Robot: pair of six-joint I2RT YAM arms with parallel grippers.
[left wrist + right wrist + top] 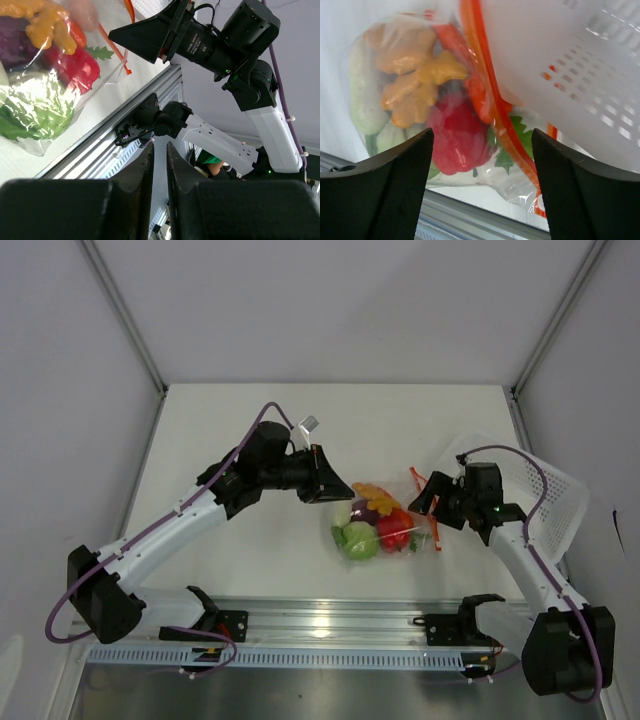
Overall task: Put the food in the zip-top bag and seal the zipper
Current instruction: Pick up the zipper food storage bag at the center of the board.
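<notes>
The clear zip-top bag [375, 525] lies mid-table with the food inside: a green leafy vegetable [360, 542], a red pepper [392, 530] and an orange-yellow lumpy piece [375, 495]. Its red-orange zipper [434, 535] runs along the bag's right edge. My left gripper [335, 485] hovers at the bag's upper left. In the left wrist view it [160, 150] is shut to a thin slit and holds nothing. My right gripper [482, 150] stands wide open just above the zipper [490, 95] and the red pepper [457, 132], touching neither. Whether the zipper is sealed I cannot tell.
A white perforated basket [540, 490] sits tilted at the right, behind my right arm, and its wall [570, 65] hangs close over the zipper. A metal rail [320, 625] runs along the near table edge. Grey walls enclose the table on three sides.
</notes>
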